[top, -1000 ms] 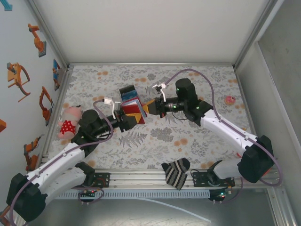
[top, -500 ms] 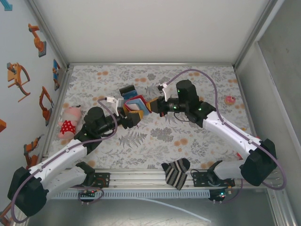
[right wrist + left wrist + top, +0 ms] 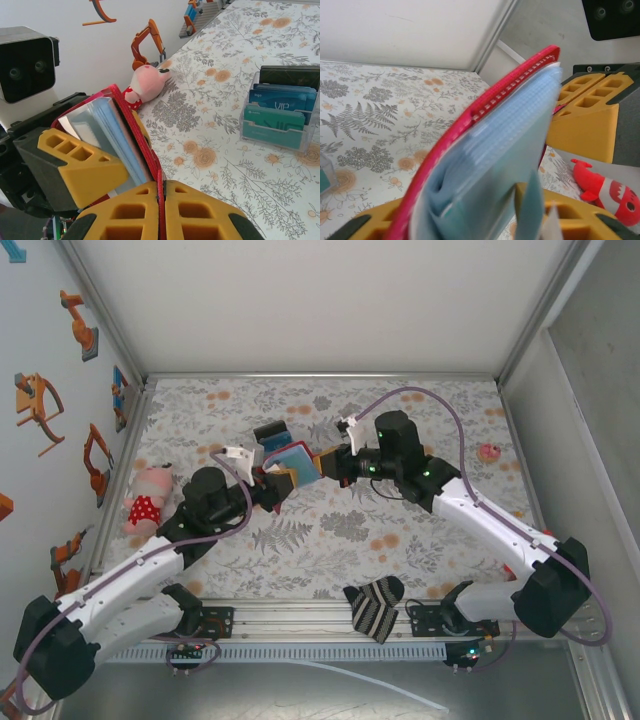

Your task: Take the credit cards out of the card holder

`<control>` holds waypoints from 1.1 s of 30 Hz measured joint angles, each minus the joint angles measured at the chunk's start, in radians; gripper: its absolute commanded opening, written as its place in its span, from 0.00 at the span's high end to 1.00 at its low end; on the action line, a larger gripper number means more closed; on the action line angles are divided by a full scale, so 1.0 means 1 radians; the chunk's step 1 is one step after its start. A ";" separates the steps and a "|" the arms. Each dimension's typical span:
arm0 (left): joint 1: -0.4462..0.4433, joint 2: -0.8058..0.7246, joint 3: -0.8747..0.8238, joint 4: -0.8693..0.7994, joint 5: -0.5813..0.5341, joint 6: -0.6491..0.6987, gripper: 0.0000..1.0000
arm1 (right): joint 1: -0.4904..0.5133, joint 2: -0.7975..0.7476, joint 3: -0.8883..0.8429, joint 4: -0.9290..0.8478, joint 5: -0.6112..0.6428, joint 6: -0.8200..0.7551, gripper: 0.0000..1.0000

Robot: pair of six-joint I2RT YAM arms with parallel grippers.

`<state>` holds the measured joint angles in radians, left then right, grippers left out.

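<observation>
OK, extraction step: right claw (image 3: pixel 160 192) clenched on the small red folding card holder (image 3: pixel 131 120), held mid-air. Left claw (image 3: pixel 272 483) straddles the light-blue plastic credit cards (image 3: pixel 495 160); can't tell if it's gripping. Next: pinch the cards only, pull straight.

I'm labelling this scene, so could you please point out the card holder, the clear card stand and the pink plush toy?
card holder (image 3: pixel 420 187), left wrist view, on its red outer cover.
clear card stand (image 3: pixel 270 141), right wrist view, on its front wall.
pink plush toy (image 3: pixel 149 83), right wrist view, on its head.
</observation>
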<state>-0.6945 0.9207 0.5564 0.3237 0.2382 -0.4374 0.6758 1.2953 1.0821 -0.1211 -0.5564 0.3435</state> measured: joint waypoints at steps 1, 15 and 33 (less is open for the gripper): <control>0.000 -0.004 0.000 -0.003 -0.005 0.000 0.74 | 0.000 0.000 0.000 0.000 0.000 0.000 1.00; -0.002 -0.038 -0.024 0.036 0.034 -0.014 0.89 | -0.008 0.000 0.006 0.017 -0.106 -0.050 0.73; 0.003 -0.060 -0.043 0.100 0.151 -0.021 0.97 | -0.018 0.000 0.009 0.028 -0.109 -0.084 0.65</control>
<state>-0.6914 0.8612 0.5133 0.4232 0.3897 -0.4587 0.6575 1.2953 1.0912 -0.0933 -0.6655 0.2596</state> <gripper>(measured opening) 0.173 0.324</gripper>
